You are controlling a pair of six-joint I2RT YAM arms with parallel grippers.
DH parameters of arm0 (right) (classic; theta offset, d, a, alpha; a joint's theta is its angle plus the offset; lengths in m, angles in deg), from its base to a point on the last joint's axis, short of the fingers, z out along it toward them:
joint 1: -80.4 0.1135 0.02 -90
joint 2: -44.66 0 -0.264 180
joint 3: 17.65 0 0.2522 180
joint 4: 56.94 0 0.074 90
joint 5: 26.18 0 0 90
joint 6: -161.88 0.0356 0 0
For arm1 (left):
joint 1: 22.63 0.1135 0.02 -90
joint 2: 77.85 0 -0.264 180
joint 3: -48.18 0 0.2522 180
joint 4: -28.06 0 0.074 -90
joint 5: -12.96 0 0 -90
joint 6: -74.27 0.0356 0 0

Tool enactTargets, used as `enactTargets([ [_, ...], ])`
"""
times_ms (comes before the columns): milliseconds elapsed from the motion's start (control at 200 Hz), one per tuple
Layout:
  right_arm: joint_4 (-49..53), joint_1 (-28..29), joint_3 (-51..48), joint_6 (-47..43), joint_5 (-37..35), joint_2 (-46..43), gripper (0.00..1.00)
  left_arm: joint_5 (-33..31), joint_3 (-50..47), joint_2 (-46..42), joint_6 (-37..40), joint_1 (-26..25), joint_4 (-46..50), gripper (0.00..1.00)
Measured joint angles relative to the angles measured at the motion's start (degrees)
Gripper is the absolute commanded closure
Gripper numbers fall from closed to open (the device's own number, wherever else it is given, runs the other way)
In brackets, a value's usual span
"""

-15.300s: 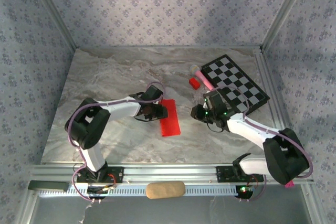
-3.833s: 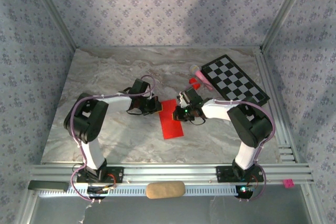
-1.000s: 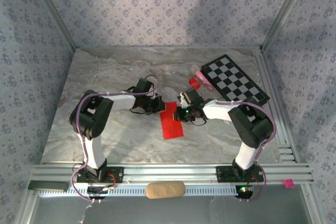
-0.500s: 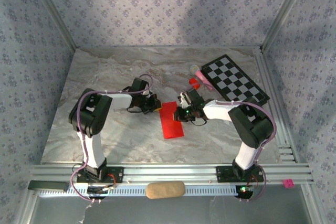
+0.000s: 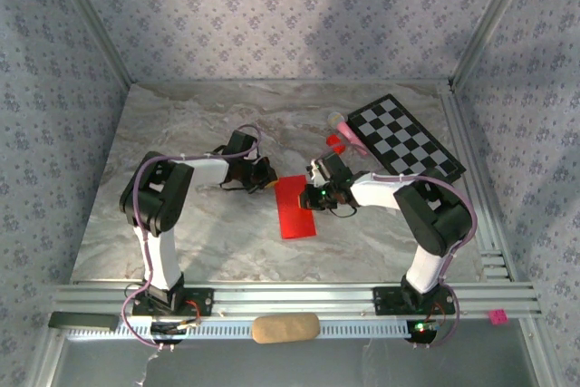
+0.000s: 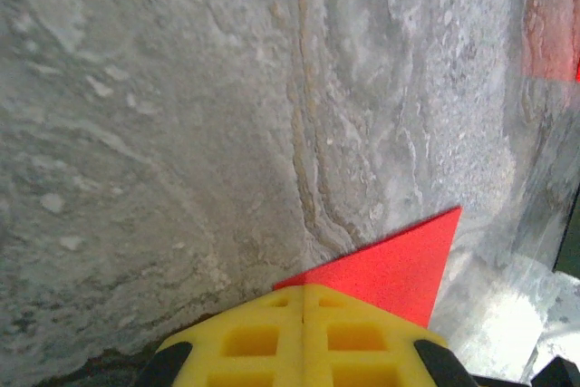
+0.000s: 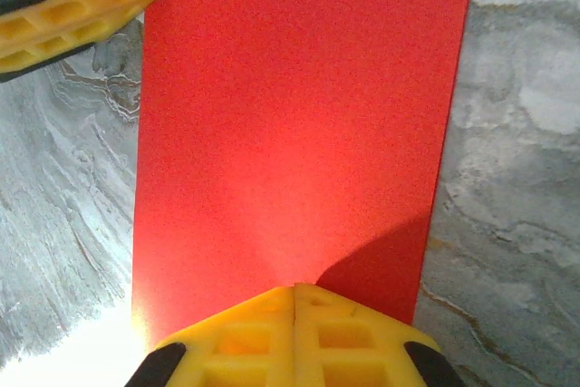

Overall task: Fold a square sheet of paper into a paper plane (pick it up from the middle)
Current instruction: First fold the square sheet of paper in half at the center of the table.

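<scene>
- We see the left gripper (image 5: 264,176) fully closed, its yellow fingers (image 6: 263,337) pressed together with nothing between them, the tips at one corner of the red paper (image 5: 294,208).
- The paper lies flat on the marble table (image 5: 172,133), folded into a narrow strip between both arms.
- The right gripper (image 5: 314,193) is closed and empty too, its tips over the paper's right side.

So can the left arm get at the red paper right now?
Probably yes: the left gripper, shut, sits at a corner of the red paper with nothing between; the right gripper is at the opposite side.
</scene>
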Motion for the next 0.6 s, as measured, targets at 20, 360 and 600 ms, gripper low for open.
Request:
enactTargets([
  [20,0.0,0.0,0.0,0.0,0.0,0.0,1.00,-0.3,0.1,0.0,-0.2,0.0,0.1,1.00],
  [360,0.0,0.0,0.0,-0.1,0.0,0.0,1.00,-2.3,1.0,0.2,-1.2,0.2,0.5,1.00],
  [600,0.1,-0.1,0.0,-0.2,0.0,-0.1,1.00,-5.0,1.0,-1.4,-0.3,0.4,1.6,1.00],
])
